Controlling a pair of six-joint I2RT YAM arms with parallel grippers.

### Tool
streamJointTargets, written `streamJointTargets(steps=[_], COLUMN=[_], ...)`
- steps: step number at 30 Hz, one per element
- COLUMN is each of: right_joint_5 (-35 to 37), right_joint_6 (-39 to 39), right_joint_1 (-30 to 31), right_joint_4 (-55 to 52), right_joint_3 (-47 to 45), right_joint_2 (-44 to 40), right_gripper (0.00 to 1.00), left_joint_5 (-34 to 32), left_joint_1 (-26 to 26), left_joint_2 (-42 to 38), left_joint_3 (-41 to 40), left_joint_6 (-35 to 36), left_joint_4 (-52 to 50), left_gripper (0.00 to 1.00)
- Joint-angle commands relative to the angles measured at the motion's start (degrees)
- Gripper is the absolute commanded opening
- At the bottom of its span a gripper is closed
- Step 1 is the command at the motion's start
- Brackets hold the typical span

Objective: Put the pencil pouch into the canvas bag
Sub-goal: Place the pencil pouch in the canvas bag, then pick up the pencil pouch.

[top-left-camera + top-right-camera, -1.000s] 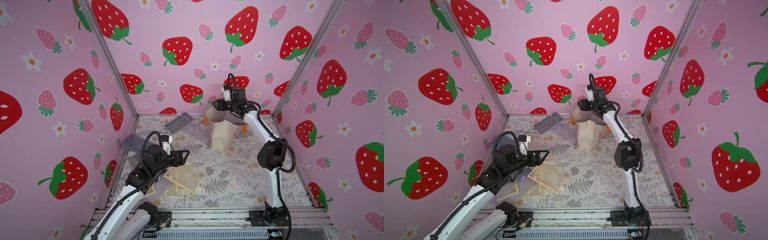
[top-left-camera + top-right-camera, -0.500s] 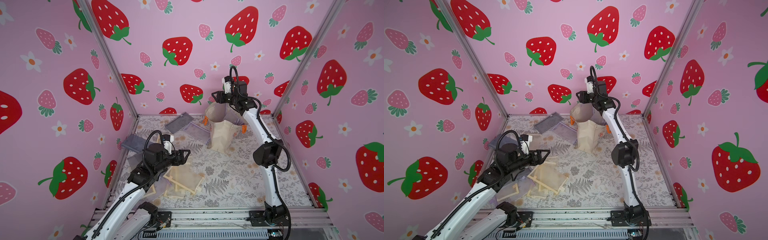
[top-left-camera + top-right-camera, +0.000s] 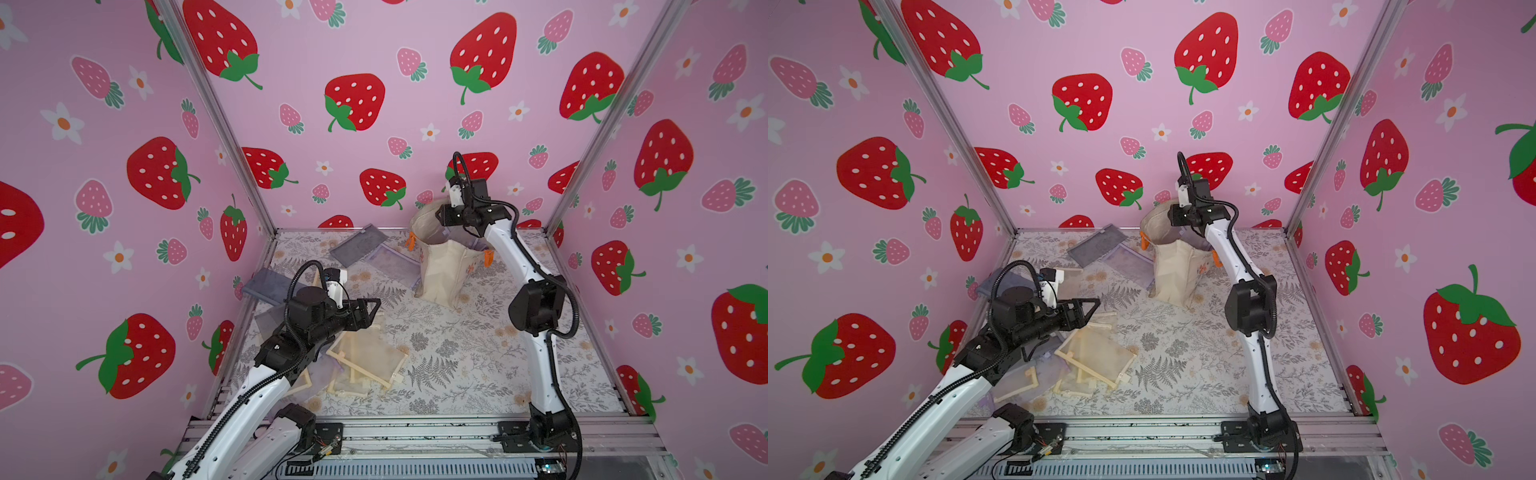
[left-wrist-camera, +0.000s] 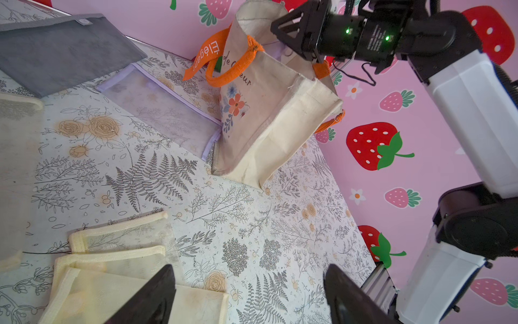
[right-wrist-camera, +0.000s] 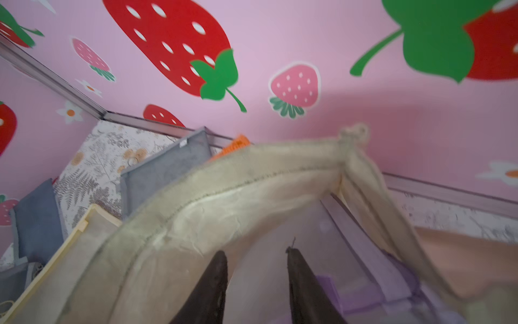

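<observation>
Where the bench is nearest, the left hand hangs wide open over cream pencil pouches. They look light, soft and floppy, so pinch the thick edge. Farther back, the canvas bag stands with a purple pencil pouch inside. Its orange tag says "Élégant". The right hand, fingers a little apart there, grips nothing I can see.

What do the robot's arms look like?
The left arm and right arm have white links and chunky black joints. A ribbed black cable loops over each wrist. The left gripper and right gripper have pointy black triangular fingers. Two small green lights glow on the right arm's wrist.
</observation>
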Motion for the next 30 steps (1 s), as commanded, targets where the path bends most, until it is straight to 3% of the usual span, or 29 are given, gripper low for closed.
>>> streamJointTargets(steps=[1,6,10,17,23,30], right_joint_5=[5.8,8.7,4.5,4.0,6.1,2.7], right_joint_6=[-3.2,-3.7,0.8,-0.7,-8.2,-6.1], right_joint_1=[-0.3,-1.1,-4.8,-4.4,2.7,14.8], right_joint_4=[-1.5,-1.5,-2.2,-3.5,-10.0,-8.6], right_joint_3=[-6.3,-13.9,-16.9,-15.4,-16.7,-38.3], right_joint_2=[-7.6,-13.3,-15.4,-20.2,-28.1,-40.6], right_gripper=[0.35,0.33,0.33,0.46,0.60,0.69], left_joint_5=[-0.1,-0.2,-1.2,-7.0,-8.9,-9.0], left_joint_1=[0.1,0.1,0.1,0.1,0.3,1.8], left_joint_2=[0.2,0.0,0.0,4.2,7.0,7.3], left_joint_3=[-0.3,-0.3,0.2,4.1,4.9,0.2], left_joint_6=[0.5,0.5,0.3,0.3,-0.8,-5.9], left_joint_4=[1.8,1.8,0.2,-10.3,-17.5,-20.9], left_gripper=[0.85,0.85,0.85,0.83,0.83,0.80])
